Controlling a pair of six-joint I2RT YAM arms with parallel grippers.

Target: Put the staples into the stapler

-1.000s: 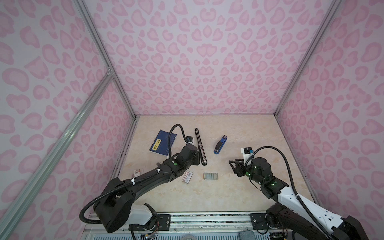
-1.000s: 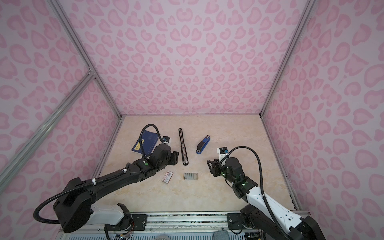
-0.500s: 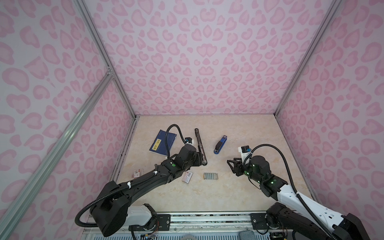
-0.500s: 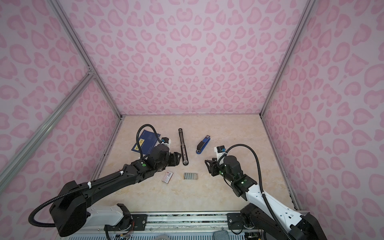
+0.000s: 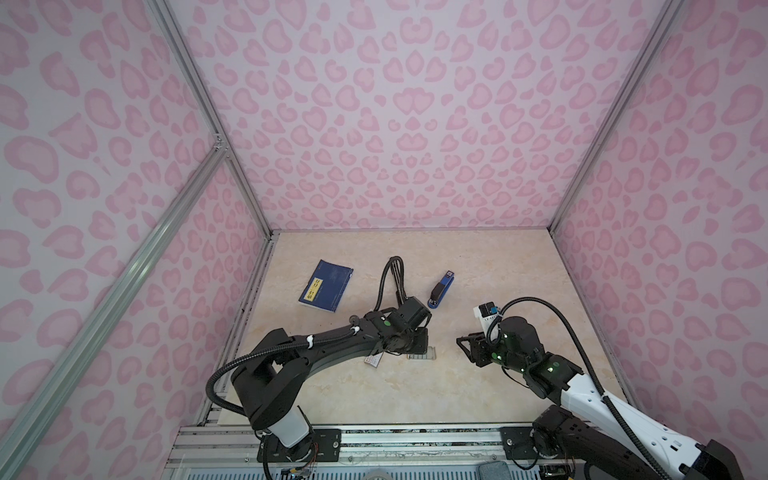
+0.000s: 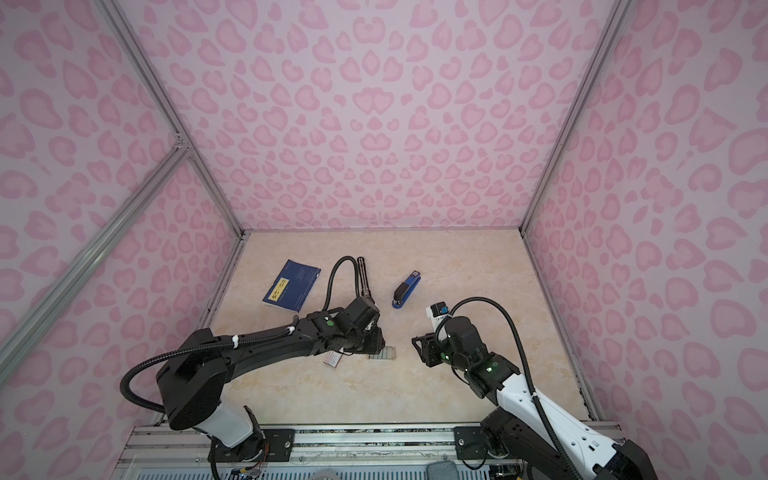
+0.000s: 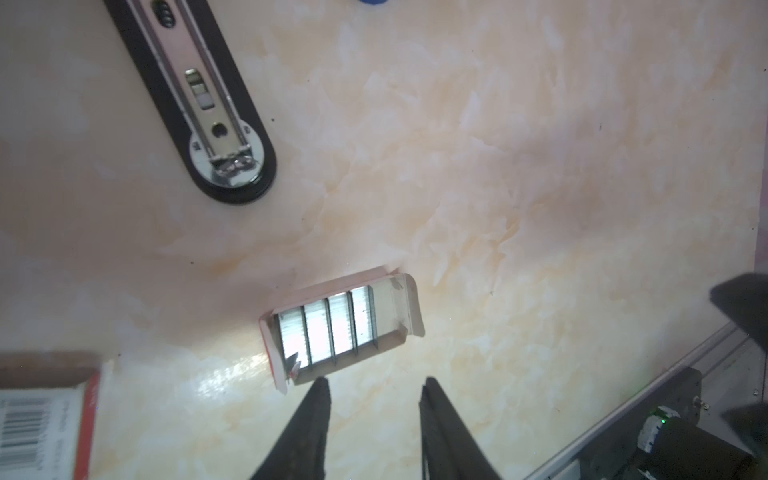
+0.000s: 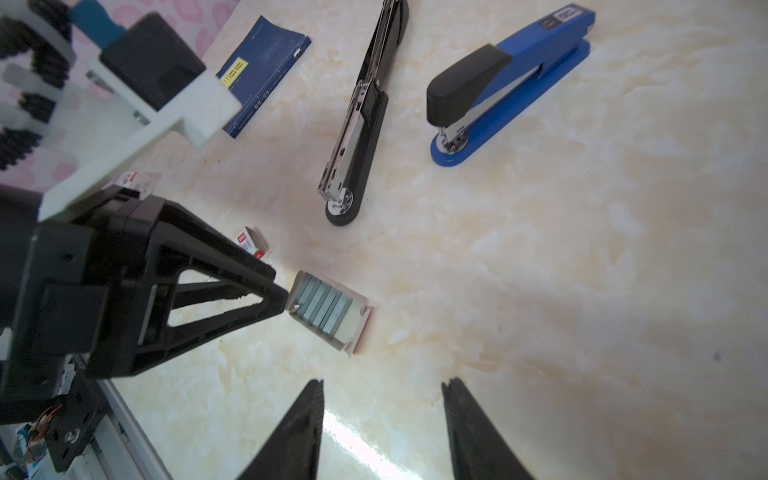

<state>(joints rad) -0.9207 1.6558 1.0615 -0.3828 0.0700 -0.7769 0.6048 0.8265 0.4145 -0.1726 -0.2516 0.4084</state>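
While the staples lie as silvery strips side by side in an open card tray near the table's middle, the left gripper hangs just beside the tray's edge, jaws parted with nothing between them. Just left of the tray lies a red-and-white box. Farther off, the black stapler lies opened flat, with the blue stapler to its right and a notebook at far left. Right of the staples, apart from them, the right gripper stands spread and empty.

Soft even light; glare on staples
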